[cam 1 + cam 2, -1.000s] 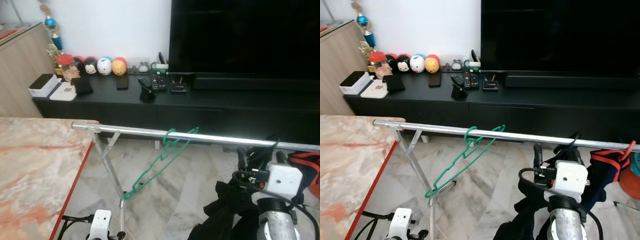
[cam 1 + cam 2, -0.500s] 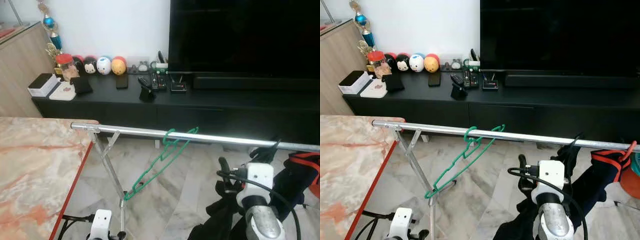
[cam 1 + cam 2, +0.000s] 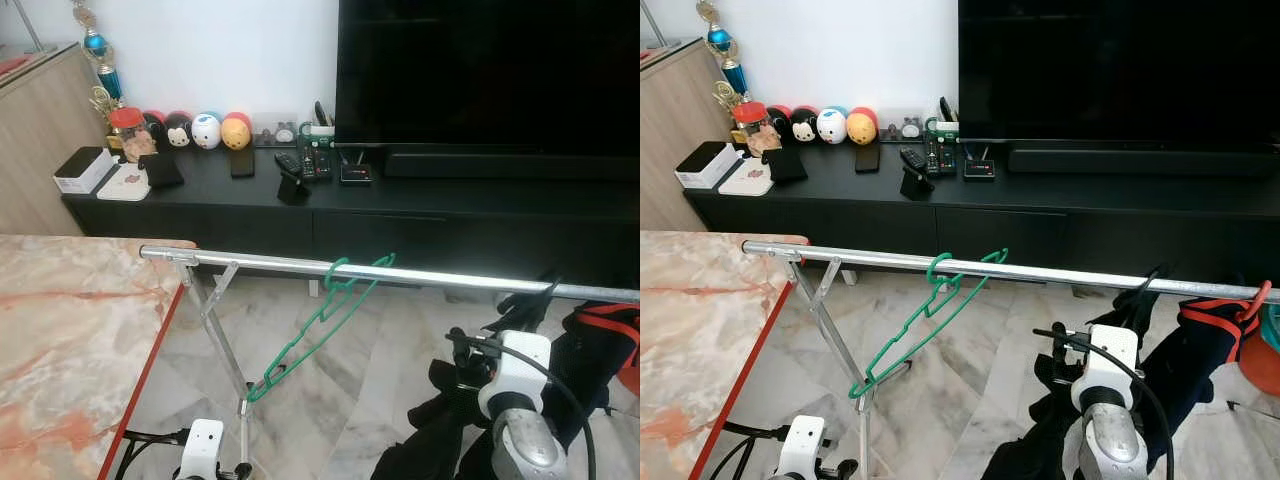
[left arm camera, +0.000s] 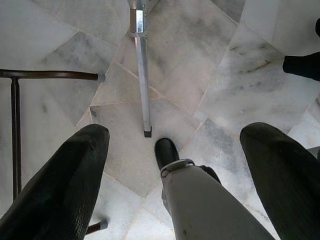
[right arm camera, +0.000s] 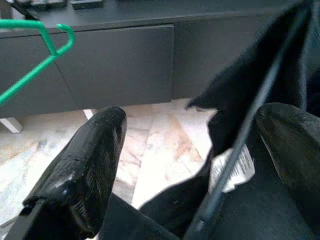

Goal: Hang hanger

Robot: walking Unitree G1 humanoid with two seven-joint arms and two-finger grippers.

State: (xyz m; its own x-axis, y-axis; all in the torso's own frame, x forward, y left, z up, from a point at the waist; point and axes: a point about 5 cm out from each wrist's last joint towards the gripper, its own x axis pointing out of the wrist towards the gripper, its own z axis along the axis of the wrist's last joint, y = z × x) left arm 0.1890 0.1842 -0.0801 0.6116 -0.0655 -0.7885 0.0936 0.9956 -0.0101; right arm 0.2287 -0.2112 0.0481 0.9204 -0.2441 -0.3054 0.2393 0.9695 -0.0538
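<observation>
Hanging hooked on the rail [image 3: 420, 273], the green hanger [image 3: 318, 322] slants down-left; both grippers' jaws gape apart.

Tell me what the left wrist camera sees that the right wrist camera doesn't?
The left wrist view looks down at the marble floor, a silver rack foot and the robot's own leg. The right wrist view shows the green hanger, the black TV cabinet and a black garment with a white tag by the right gripper. Both show two black fingers spread open, and pale marble floor.
</observation>
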